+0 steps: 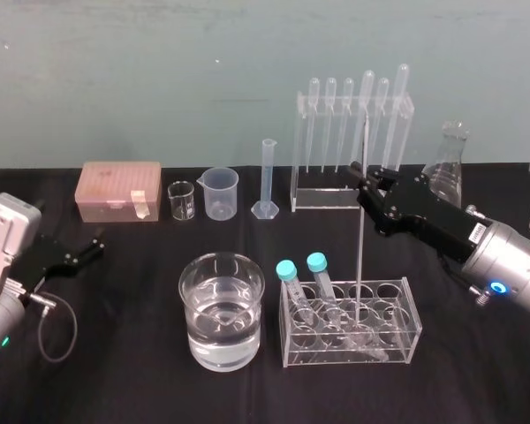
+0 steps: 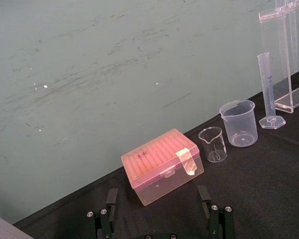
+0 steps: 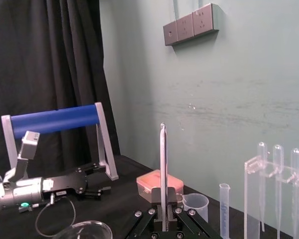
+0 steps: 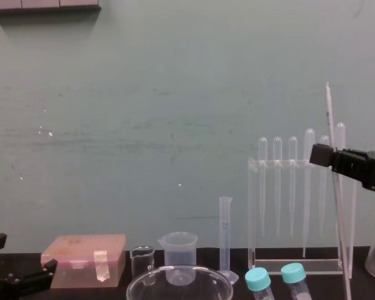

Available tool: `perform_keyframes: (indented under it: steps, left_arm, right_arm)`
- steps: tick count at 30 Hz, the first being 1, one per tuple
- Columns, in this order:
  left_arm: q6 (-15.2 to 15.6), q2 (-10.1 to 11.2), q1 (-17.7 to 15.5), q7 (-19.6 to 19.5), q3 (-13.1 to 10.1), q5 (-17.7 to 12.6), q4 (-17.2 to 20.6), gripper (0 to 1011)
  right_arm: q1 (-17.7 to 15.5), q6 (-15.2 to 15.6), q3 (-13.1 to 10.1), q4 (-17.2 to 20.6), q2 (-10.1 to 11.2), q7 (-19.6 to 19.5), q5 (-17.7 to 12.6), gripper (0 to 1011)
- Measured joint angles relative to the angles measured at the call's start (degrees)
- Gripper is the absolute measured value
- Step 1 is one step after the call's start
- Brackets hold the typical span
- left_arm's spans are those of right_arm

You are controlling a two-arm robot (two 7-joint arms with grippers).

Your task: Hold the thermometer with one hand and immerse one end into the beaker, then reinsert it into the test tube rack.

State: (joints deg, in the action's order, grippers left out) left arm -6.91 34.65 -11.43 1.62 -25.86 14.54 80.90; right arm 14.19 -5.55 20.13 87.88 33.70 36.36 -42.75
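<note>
The thermometer (image 1: 362, 230) stands nearly upright in the head view. Its lower end is down in the test tube rack (image 1: 397, 340), just right of the beaker (image 1: 191, 340) of water. My right gripper (image 1: 366, 183) is pinched tight on the rod's upper part, above the rack and to the beaker's right. My left gripper (image 1: 95, 246) hovers above the cloth well left of the beaker, holding nothing. From the left wrist, its fingers (image 2: 109, 209) are spread wide. Just past them is the pink box (image 2: 162, 164), which sits behind and left of the beaker. From the right wrist, my two fingers meet on the glass, whose rounded top rises straight out from between them. The beaker's rim shows off toward my left arm. From the chest, the rod leans a little. It runs up past my clamped fingers and down beside the blue-capped tubes (image 4: 257, 278), right of the beaker's rim. The tip is in the rack, not the water, and I cannot tell whether the dip is done. If it is not, I judge everything is left: lift clear, carry over the beaker, lower one end, bring it back. If it is, only letting go remains.
</note>
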Motion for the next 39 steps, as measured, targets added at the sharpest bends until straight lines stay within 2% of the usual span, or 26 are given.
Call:
perform_keyframes:
  steps: [29,38,39]
  left_arm:
    - [0.0,0.0,0.0,0.0,0.0,0.0,0.0,1008]
    - [0.0,0.0,0.0,0.0,0.0,0.0,0.0,1008]
    - [0.0,0.0,0.0,0.0,0.0,0.0,0.0,1008]
  right_arm:
    - [0.7,0.1,0.1,-1.3,-0.8,0.2,1.2,68]
    - [0.6,0.2,0.1,-1.3,-0.8,0.2,1.2,329]
    - [0.6,0.2,0.1,-1.3,-0.8,0.2,1.2,390]
